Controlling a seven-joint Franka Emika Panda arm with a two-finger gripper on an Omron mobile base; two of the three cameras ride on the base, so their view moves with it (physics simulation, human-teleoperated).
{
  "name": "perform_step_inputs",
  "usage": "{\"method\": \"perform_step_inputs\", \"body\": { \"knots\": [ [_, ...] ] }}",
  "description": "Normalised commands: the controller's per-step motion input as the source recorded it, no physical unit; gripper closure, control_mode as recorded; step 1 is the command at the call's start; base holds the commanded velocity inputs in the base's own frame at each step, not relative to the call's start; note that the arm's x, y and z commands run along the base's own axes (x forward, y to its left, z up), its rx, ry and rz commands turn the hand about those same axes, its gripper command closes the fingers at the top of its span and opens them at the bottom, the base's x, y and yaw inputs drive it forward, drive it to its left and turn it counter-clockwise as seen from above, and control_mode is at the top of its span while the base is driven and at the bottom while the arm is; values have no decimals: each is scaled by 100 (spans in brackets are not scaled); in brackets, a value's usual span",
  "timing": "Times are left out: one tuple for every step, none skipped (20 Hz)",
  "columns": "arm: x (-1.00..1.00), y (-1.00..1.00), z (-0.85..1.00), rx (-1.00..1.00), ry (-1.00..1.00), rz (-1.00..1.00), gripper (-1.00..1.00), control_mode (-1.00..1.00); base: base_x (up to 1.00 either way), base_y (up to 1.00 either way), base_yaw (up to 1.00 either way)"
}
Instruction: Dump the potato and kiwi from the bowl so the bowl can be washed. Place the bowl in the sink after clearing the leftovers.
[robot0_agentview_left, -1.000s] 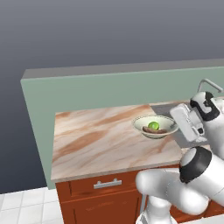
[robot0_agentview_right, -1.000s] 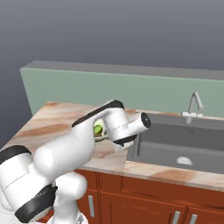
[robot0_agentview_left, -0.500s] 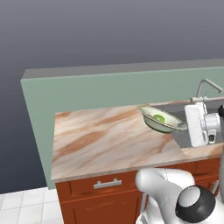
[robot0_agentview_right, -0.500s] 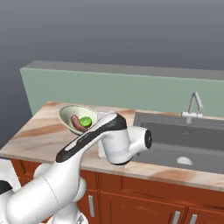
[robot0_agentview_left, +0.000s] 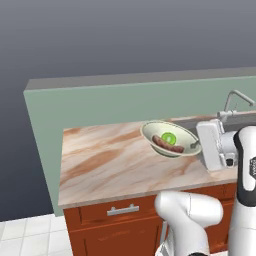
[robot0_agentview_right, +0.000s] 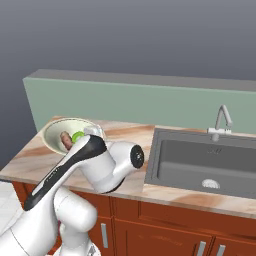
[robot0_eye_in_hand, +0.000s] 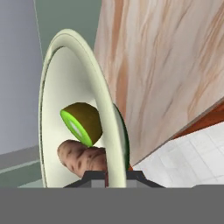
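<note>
The cream bowl (robot0_agentview_left: 175, 131) hangs tilted above the marble counter, its opening turned toward the base. My gripper (robot0_agentview_left: 198, 145) is shut on its right rim. Inside lie the brown potato (robot0_agentview_left: 167, 145) and the green kiwi (robot0_agentview_left: 169, 137), resting against the lower wall. From the right base the bowl (robot0_agentview_right: 56, 131) shows left of my forearm, with the potato (robot0_agentview_right: 65, 140) and kiwi (robot0_agentview_right: 77, 136) in it. The hand view has the bowl (robot0_eye_in_hand: 59, 78) nearly on edge, the kiwi (robot0_eye_in_hand: 81, 123) above the potato (robot0_eye_in_hand: 81, 157), and my gripper (robot0_eye_in_hand: 108, 176) pinching the rim. The dark sink (robot0_agentview_right: 210, 162) lies to the right.
The marble counter (robot0_agentview_left: 105, 160) stretches left of the bowl, backed by a green wall (robot0_agentview_left: 100, 105). A chrome faucet (robot0_agentview_right: 222, 120) stands behind the sink. Wooden cabinets (robot0_agentview_left: 110, 220) and white floor tiles (robot0_eye_in_hand: 192, 148) lie below the counter's front edge.
The bowl has been lifted off the counter, carried left away from the sink and tipped further onto its edge. Potato and kiwi slid to its lower side.
</note>
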Motion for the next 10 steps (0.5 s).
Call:
{"method": "perform_step_inputs", "body": {
  "knots": [
    [0,0,0,0,0,0,100,-100,0,0,0],
    [0,0,0,0,0,0,100,-100,0,0,0],
    [0,0,0,0,0,0,100,-100,0,0,0],
    [0,0,0,0,0,0,100,-100,0,0,0],
    [-10,0,0,0,0,0,100,-100,0,0,0],
    [-28,0,0,0,0,0,100,-100,0,0,0],
    [-31,0,0,-1,0,0,100,-100,0,0,0],
    [0,0,0,0,0,0,100,100,-29,-1,0],
    [0,0,0,0,0,0,100,100,-24,-15,0],
    [0,0,0,0,0,0,100,100,-14,-36,0]
  ]
}}
